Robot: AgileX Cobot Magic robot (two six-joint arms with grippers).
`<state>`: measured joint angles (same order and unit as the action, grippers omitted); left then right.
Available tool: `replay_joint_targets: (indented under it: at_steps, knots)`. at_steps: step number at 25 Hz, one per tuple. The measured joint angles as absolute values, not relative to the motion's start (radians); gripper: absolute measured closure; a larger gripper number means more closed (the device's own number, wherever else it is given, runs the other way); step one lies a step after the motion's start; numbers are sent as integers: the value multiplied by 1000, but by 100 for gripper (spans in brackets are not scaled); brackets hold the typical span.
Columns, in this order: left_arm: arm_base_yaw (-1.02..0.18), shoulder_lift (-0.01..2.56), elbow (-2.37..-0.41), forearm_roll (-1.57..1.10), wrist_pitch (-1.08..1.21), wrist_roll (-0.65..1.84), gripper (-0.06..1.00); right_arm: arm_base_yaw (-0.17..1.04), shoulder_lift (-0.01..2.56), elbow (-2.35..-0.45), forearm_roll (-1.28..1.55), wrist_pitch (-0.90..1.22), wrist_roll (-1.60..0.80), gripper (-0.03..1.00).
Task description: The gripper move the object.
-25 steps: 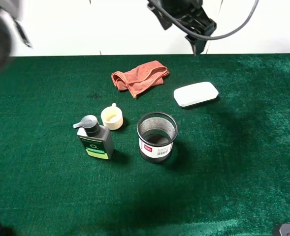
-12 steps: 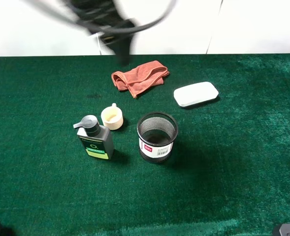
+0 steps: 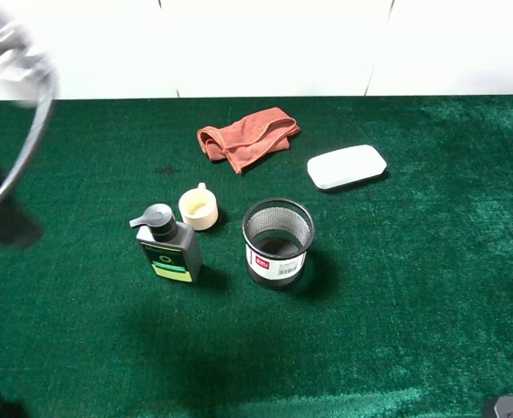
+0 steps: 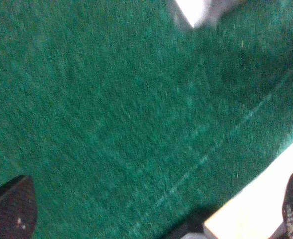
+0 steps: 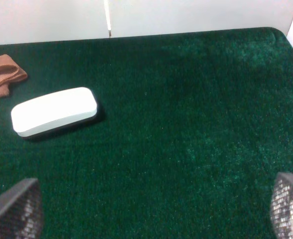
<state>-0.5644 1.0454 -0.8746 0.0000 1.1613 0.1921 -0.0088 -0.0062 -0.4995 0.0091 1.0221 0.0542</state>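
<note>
The left gripper (image 4: 156, 209), fingers wide and empty, has been swung clear to the tabletop's (image 3: 395, 331) edge, far from the mesh cup (image 3: 278, 241), leaving the white case (image 3: 347, 166) untouched just behind that cup.

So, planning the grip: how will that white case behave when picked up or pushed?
The white case looks rigid, so it probably won't flop. Its smooth, rounded shell may slip between fingers. Lying flat on the green cloth, it should slide rather than roll or tip.

Even bright light, soft shadows; the left wrist view is motion-blurred, the others sharp.
</note>
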Motion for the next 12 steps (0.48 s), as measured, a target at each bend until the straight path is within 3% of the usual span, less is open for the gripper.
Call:
replay_joint_targets:
  at_steps: [12]
  knots:
    - [-561, 607, -561, -148, 1160, 191, -5, -9, -6, -500, 9, 1022, 54, 27]
